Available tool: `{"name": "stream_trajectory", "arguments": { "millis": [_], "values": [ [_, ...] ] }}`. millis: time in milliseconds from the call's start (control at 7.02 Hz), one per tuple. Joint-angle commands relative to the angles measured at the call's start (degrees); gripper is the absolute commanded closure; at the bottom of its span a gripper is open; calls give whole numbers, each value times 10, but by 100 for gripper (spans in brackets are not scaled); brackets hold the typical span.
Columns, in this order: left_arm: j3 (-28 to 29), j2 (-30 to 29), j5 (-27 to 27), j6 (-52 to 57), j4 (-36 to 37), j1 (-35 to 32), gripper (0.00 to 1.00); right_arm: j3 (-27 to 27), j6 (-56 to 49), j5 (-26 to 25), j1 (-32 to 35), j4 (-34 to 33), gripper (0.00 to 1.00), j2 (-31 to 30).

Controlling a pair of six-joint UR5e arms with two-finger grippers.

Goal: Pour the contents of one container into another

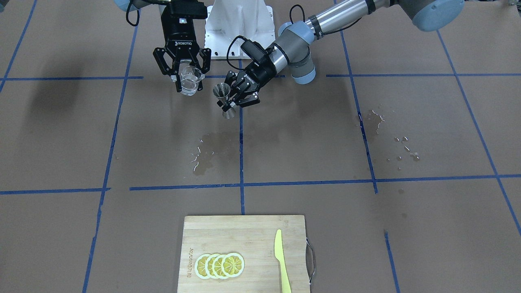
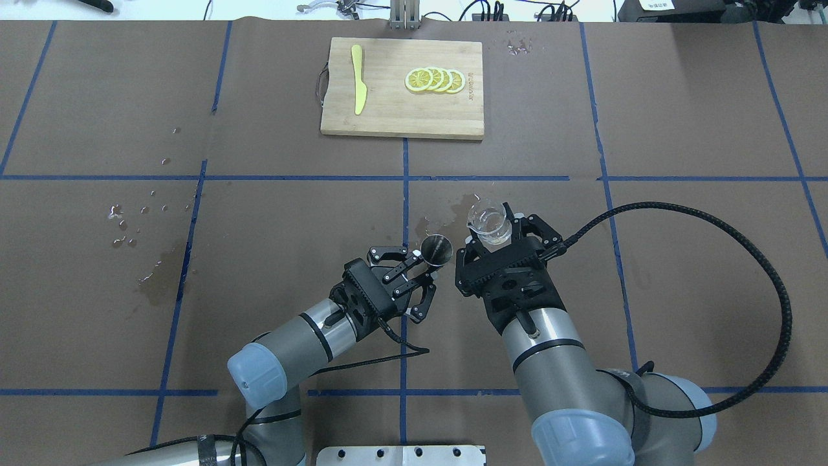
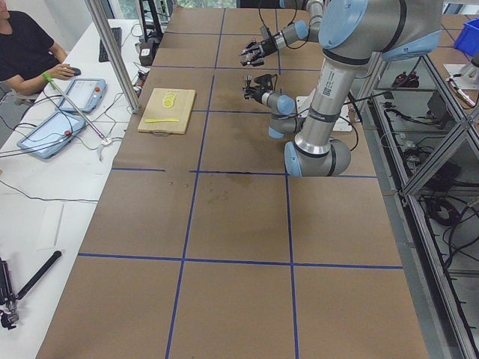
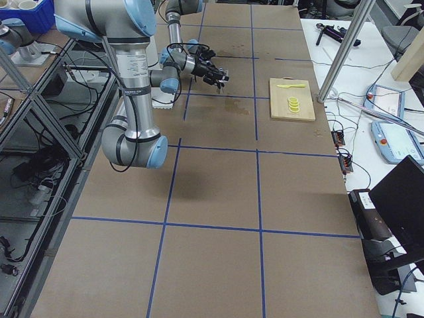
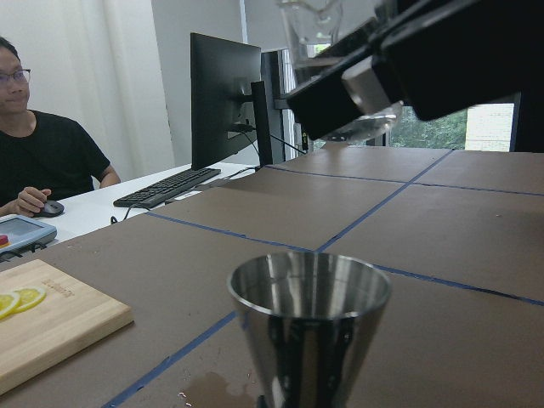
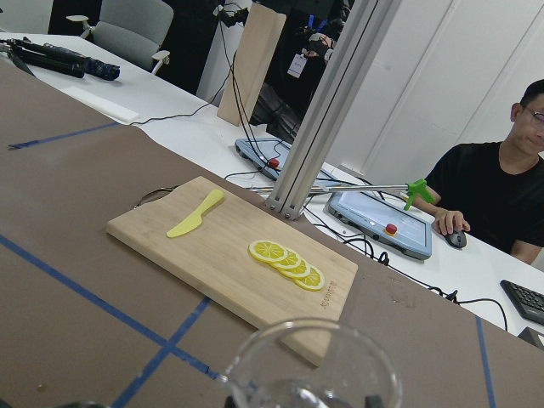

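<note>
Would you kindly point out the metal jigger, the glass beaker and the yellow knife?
metal jigger (image 2: 437, 250), overhead view, inside its open upper cup.
glass beaker (image 2: 488, 222), overhead view, within its round rim.
yellow knife (image 2: 358, 83), overhead view, near its middle.

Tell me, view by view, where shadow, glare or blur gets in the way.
Front-facing: a soft shadow darkens the table at upper left; spilled water glints. Right wrist: the glass beaker rim is near and blurred, the cutting board sharp. Left wrist: the metal jigger mirrors its surroundings.
</note>
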Motion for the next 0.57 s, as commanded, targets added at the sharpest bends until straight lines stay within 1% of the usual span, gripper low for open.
{"name": "stream_trajectory", "arguments": {
  "millis": [0,285,427],
  "values": [
    [0,0,0,1,1,0,100,0,-6,0,-7,-59,96,22],
    [1,1,0,1,1,0,100,0,-43,0,-8,-92,94,35],
    [1,1,1,1,2,0,100,1,-53,0,-9,-124,94,45]
  ]
}}
